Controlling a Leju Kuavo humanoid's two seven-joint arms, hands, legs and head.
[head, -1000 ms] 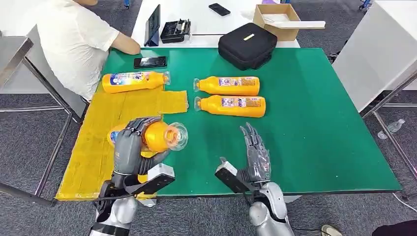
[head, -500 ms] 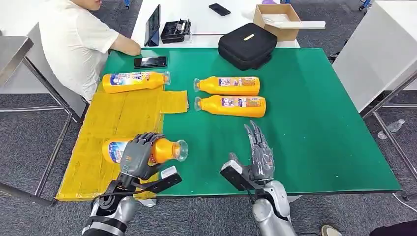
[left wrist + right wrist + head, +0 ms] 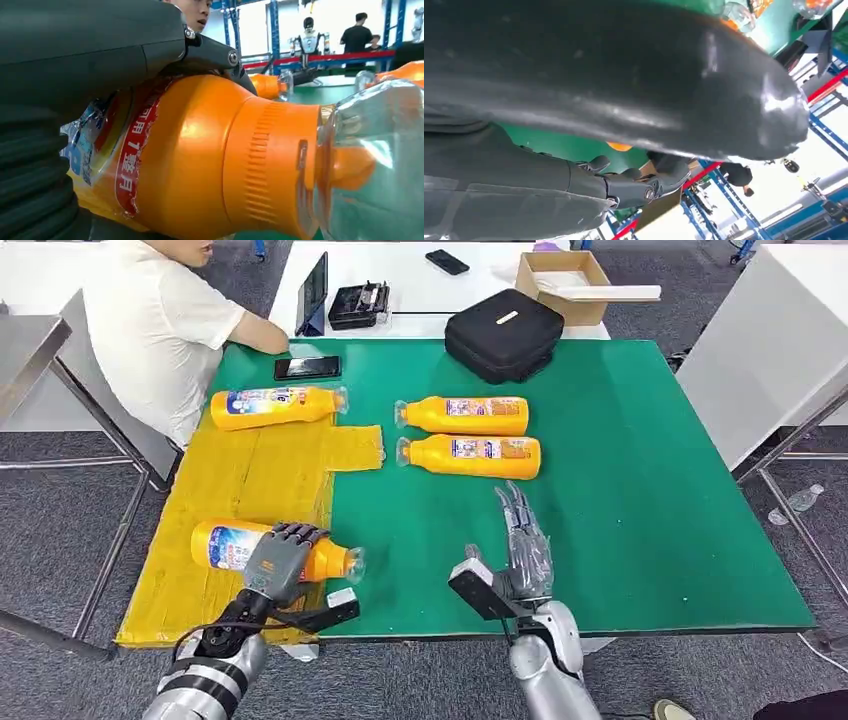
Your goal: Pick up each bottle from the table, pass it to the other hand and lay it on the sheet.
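Note:
My left hand [image 3: 277,562] grips an orange bottle [image 3: 228,545] that lies on its side on the yellow sheet [image 3: 250,475], clear cap pointing right over the sheet's edge. The left wrist view shows the bottle [image 3: 210,160] close up, my fingers [image 3: 100,45] wrapped over its body. A second orange bottle [image 3: 272,406] lies at the sheet's far end. Two more bottles [image 3: 465,415] [image 3: 470,455] lie side by side on the green table [image 3: 640,480]. My right hand [image 3: 520,545] hovers open over the table's near part, fingers straight and holding nothing.
A person in a white shirt [image 3: 160,325] sits at the far left corner, an arm on the table beside a phone [image 3: 307,367]. A black case [image 3: 503,332] stands at the back edge. A cardboard box [image 3: 565,280] sits on the white table behind.
My left hand has lowered the bottle from the air onto the sheet and swung it to lie flat, cap to the right. My right hand has drifted slightly forward, still open.

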